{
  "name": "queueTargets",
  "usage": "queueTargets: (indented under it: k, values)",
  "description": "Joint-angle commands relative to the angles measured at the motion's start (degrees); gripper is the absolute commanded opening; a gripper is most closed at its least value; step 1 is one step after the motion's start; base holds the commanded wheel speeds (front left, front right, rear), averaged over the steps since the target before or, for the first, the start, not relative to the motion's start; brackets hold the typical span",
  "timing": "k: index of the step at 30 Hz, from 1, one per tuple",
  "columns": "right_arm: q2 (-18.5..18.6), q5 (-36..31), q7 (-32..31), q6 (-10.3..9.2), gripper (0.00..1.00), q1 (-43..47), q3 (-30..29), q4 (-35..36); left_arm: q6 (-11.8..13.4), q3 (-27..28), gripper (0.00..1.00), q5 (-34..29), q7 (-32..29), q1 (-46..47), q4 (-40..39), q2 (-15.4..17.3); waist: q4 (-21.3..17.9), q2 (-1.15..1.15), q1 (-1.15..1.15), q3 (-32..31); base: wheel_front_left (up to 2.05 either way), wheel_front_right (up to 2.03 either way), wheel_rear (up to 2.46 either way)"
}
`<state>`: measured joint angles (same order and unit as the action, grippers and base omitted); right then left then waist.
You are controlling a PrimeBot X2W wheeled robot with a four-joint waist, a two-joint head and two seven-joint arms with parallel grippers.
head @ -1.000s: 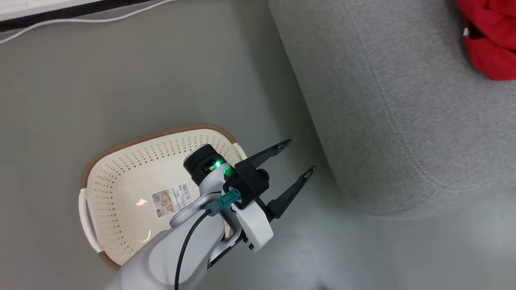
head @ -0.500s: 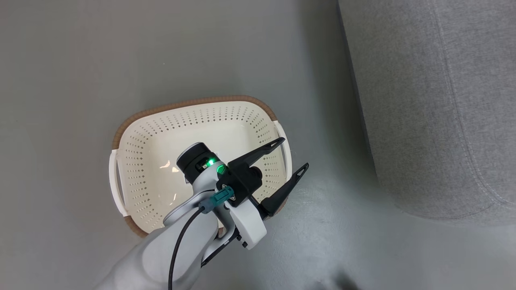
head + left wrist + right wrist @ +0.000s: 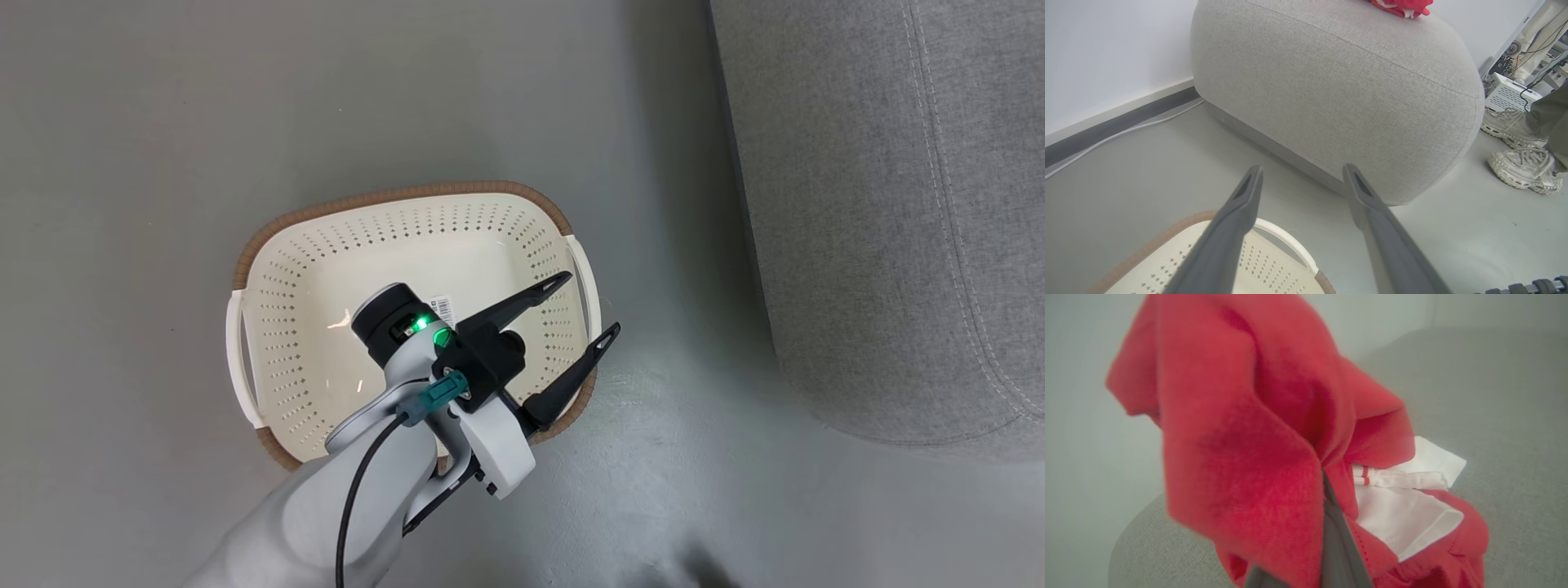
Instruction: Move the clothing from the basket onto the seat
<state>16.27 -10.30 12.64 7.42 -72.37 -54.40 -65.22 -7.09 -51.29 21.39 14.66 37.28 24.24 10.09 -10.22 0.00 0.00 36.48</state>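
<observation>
Head view: my forearm (image 3: 326,523) hides part of the basket (image 3: 392,196); my left gripper (image 3: 588,304) gapes above it, beside the seat (image 3: 882,204). Left wrist: clothing (image 3: 1400,6) atop the seat, cut off; shoes (image 3: 1523,167) nearby. Right wrist: my right gripper (image 3: 1327,486), mostly buried, pinches red clothing.

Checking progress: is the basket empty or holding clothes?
Empty where visible: the basket shows bare cream floor and a label; the left arm hides part.

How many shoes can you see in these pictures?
2. Both are pale sneakers on a person's feet, standing on the floor beside the seat: the far sneaker and, just in front of it, the near sneaker. More could be out of frame.
</observation>
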Motion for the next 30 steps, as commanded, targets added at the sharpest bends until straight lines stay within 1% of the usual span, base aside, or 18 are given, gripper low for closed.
queueTargets:
  k: [1,3,4,5,6,11,17,22,30]
  values:
    - [1.56,0.57,-0.26,0.07,0.0,1.19,0.78,0.09,-0.39,1.64,1.0,0.58,0.34,1.27,-1.08,0.33,0.04,0.0,0.0,-0.24,0.0,0.0,0.0]
    - [1.8,1.85,-0.59,0.07,0.0,2.62,1.06,-1.81,-0.39,1.99,1.0,0.68,0.34,1.04,-1.2,0.15,0.06,0.0,0.0,-0.82,0.0,0.0,0.0]
    - [1.89,2.21,-0.57,0.07,0.19,3.47,1.48,-2.57,-0.39,2.07,1.0,0.75,0.34,0.88,-1.16,0.08,0.08,0.0,0.0,-1.1,0.0,0.0,0.0]
    - [1.97,2.67,-0.32,0.07,0.48,4.25,1.88,-3.08,-0.39,2.16,1.0,0.79,0.34,0.78,-1.12,0.0,0.12,0.0,0.0,-1.38,0.0,0.0,0.0]
    - [1.97,3.01,0.0,0.07,1.0,5.16,2.48,-3.49,-0.39,2.27,1.0,0.87,0.34,0.65,-1.06,-0.08,0.15,0.0,0.0,-1.73,0.0,0.0,0.0]
    - [0.8,4.03,1.6,0.07,1.0,9.42,8.75,-4.51,-0.39,3.45,1.0,1.01,0.34,-0.1,-1.0,-0.57,0.2,0.0,0.0,-3.75,0.0,0.0,0.0]
    - [-1.32,7.52,2.28,0.07,1.0,14.95,16.39,-3.71,-0.39,4.76,1.0,1.15,0.34,-1.45,-0.68,-1.3,0.42,0.0,0.0,-6.96,0.0,0.0,0.0]
    - [-3.73,12.86,2.34,0.07,1.0,20.03,23.08,0.81,-0.39,6.16,1.0,1.03,0.34,-2.79,-0.2,-1.98,0.8,0.0,0.0,-9.55,0.0,0.0,0.0]
    - [-5.69,20.57,2.35,0.07,1.0,28.41,35.86,8.56,-0.39,9.31,1.0,0.71,0.34,-5.32,1.05,-3.13,2.38,0.0,0.0,-13.75,0.0,0.0,0.0]
